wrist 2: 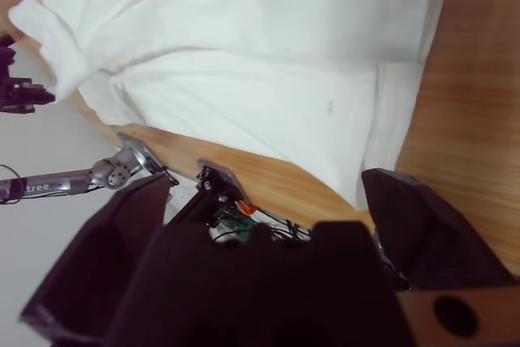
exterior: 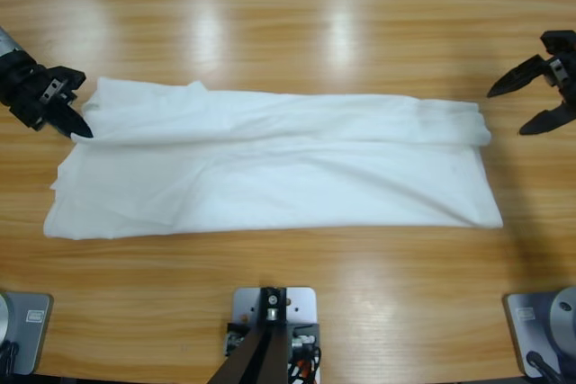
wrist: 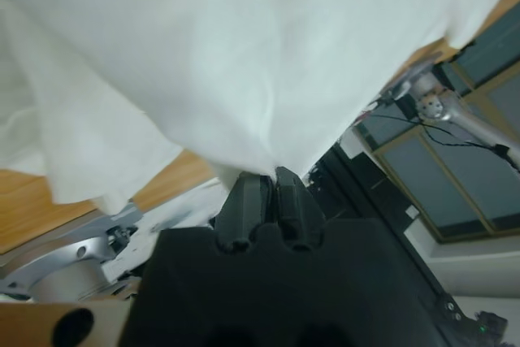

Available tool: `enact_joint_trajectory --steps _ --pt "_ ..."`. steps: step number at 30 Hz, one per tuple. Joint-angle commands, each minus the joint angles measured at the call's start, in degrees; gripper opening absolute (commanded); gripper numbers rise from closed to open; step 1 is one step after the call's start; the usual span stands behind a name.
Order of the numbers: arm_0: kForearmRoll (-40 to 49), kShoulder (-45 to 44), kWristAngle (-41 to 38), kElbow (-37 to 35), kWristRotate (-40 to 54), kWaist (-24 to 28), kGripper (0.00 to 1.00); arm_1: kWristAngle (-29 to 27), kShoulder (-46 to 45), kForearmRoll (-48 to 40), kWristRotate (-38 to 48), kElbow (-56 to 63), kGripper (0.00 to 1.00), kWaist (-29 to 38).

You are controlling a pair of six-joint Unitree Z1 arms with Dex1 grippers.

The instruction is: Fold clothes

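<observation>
At the table's left edge the left gripper has its jaws pressed together on the shirt, pinching a bit of cloth at the shirt's upper left corner; the left wrist view shows the white cloth bunched right at the closed tips and draping up and away from them.

The shirt lies across the middle of the table as a long band running left to right. Its far part is doubled toward the near part, with a soft ridge running along the length, so I judge that one lengthwise fold is made or nearly made. The fold is loose, not flat: the left end is rumpled and lifted where it is held, while the right end lies squarer and flatter. No sleeve or neck shows clearly from above. A tiny dark speck shows on the cloth in the right wrist view.

Near the right edge the right gripper hovers just off the shirt's right end, jaws spread wide, holding nothing.

What seems left: smooth the band, then fold it crosswise, end over end, into a compact stack.
</observation>
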Motion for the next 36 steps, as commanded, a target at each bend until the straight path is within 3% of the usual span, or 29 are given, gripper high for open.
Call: enact_joint_trajectory --steps 1,5,9,14,18,22,36 --pt "1.18 -2.71 2.86 -1.30 -0.67 3.84 1.000 -0.72 -3.99 2.71 0.28 -1.78 0.981 -0.71" --pt "0.87 -3.57 0.50 -2.13 0.37 3.21 1.000 -0.47 -5.22 3.20 0.28 -2.52 0.996 -0.71" --pt "0.55 -6.05 -3.49 -4.32 2.28 -1.99 1.000 1.50 -5.78 1.65 -0.48 -2.52 1.000 -0.09" --pt "-1.73 -6.05 -4.73 -3.99 3.21 -6.93 1.000 3.46 -2.83 -4.80 -0.35 -3.12 0.996 12.37" --pt "-4.26 -9.46 -4.59 -3.71 3.32 -7.20 0.996 -2.11 2.27 -6.84 1.46 -6.12 0.991 21.07" --pt "-4.74 -8.34 -4.42 -3.51 3.30 -7.90 0.996 -8.24 5.45 -7.35 1.93 -7.47 0.991 21.88" --pt "-5.02 -3.42 -3.92 -4.25 3.04 -9.89 0.996 -8.98 19.36 -11.04 1.72 -13.87 0.991 24.52"
